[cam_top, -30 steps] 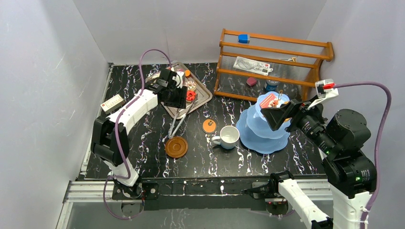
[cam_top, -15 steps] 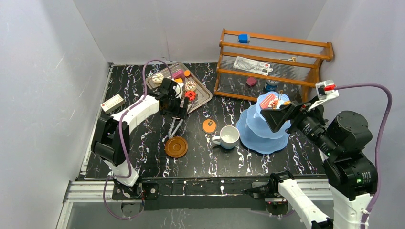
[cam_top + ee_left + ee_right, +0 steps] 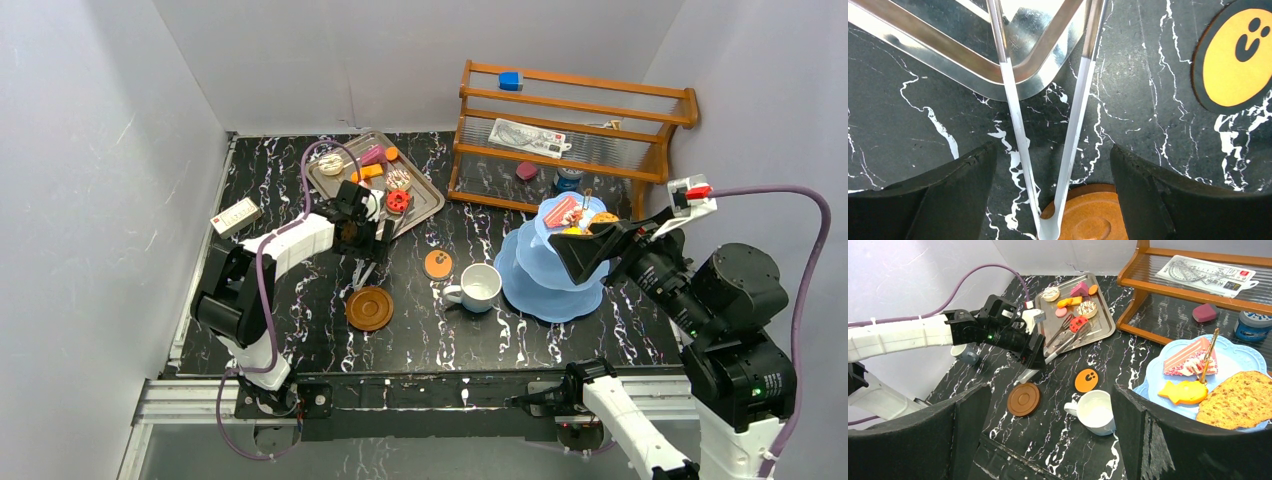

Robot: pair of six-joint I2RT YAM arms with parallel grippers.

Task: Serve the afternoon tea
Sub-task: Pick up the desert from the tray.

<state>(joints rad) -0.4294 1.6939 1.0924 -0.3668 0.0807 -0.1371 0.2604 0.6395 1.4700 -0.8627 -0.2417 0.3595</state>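
Your left gripper [image 3: 1052, 150] is down low over the bench [image 3: 908, 125] with its jaws spread wide and nothing in them. The metal tongs [image 3: 1073, 135] lie between the fingers [image 3: 948, 195] with a gap on each side. The tongs' hinge end overlaps the rim of the brown saucer [image 3: 1093, 220], and their arms run up over the corner of the silver tray [image 3: 973, 65]. Most of the toy pastries [image 3: 1070, 302] sit on that tray. The smiley-face cookie [image 3: 437, 264] is on the bench just beside the white mug [image 3: 480, 287], which stands next to the light-blue stand [image 3: 530, 290]. Your right gripper [image 3: 1052, 390] hangs up by the stand's top tier, jaws fully apart and empty. That tier carries a pink cake slice [image 3: 1188, 360], a yellow fish-shaped piece [image 3: 1180, 392] and a big golden-brown cookie [image 3: 1235, 402]. A grey mug [image 3: 965, 354] peeks out behind the left arm [image 3: 898, 335].
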